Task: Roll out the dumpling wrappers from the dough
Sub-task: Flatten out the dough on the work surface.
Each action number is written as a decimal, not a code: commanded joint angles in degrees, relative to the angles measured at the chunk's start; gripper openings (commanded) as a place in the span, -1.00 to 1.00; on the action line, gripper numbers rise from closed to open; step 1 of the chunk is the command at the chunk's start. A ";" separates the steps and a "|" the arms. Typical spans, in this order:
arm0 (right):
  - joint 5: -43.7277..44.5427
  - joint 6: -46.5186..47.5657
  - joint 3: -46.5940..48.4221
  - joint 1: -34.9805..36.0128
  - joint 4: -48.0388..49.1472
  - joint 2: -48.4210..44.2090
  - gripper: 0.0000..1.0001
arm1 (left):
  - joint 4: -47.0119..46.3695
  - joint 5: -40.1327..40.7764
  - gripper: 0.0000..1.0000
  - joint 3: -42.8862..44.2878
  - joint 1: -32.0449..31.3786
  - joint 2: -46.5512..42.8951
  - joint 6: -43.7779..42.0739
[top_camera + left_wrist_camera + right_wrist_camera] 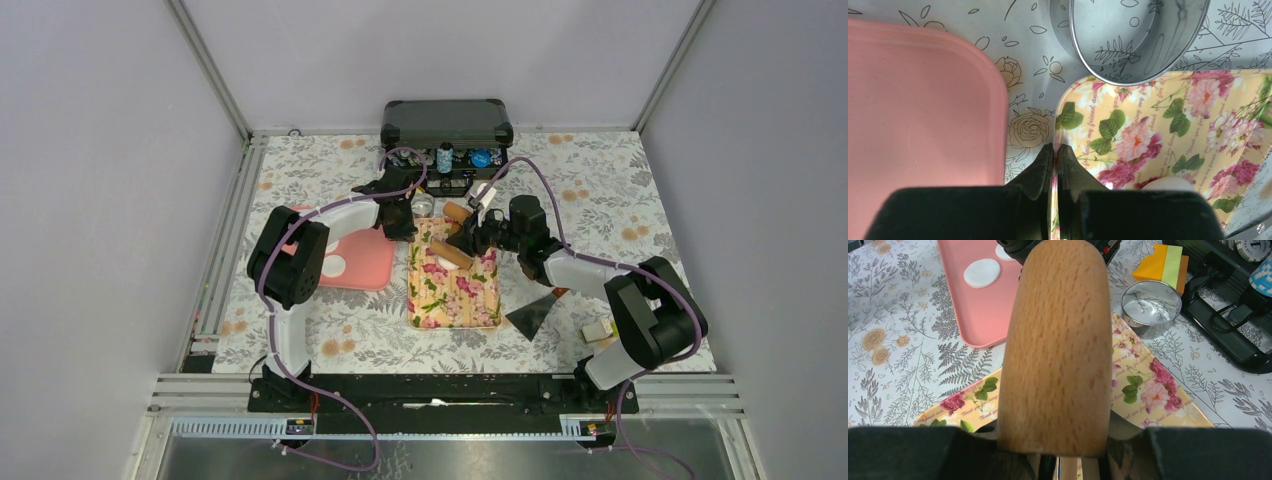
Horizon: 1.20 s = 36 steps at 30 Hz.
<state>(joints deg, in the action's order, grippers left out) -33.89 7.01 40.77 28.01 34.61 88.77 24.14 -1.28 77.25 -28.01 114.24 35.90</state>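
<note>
Dough (437,268) lies just beside the pin (1058,340) clamped in the right fingers (998,460); left fingers (1040,170) pinch the tray rim (1060,120). Rolling stage: next, press and roll over it.

wrapper (334,266) on left tray (368,268), rolling pin (452,250) over middle tray (455,300), tin (423,205) just behind it, scraper (530,315) to its right, case (447,122) at table's far edge

Pink tray (365,262); floral tray (455,295); wooden rolling pin (1058,340); round silver tin (1151,310); black case (447,123); dark scraper (530,315); patterned worktop (600,190).
</note>
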 commanded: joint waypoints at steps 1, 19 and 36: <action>2.68 1.86 0.07 -0.24 2.01 1.31 -1.00 | -0.22 2.45 -1.00 -1.47 0.32 3.06 0.13; 2.92 1.49 -5.03 -0.08 -6.18 3.64 -1.00 | -1.20 1.54 -1.00 -2.41 0.32 2.62 0.18; 5.45 -5.04 -4.30 1.09 -12.69 6.93 -1.00 | -1.03 1.54 -1.00 -2.54 0.37 2.58 0.29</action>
<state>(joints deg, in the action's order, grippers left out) -31.51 3.62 40.56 28.18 37.19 92.25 23.42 -2.57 76.75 -27.75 114.21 35.90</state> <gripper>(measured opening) 0.337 0.032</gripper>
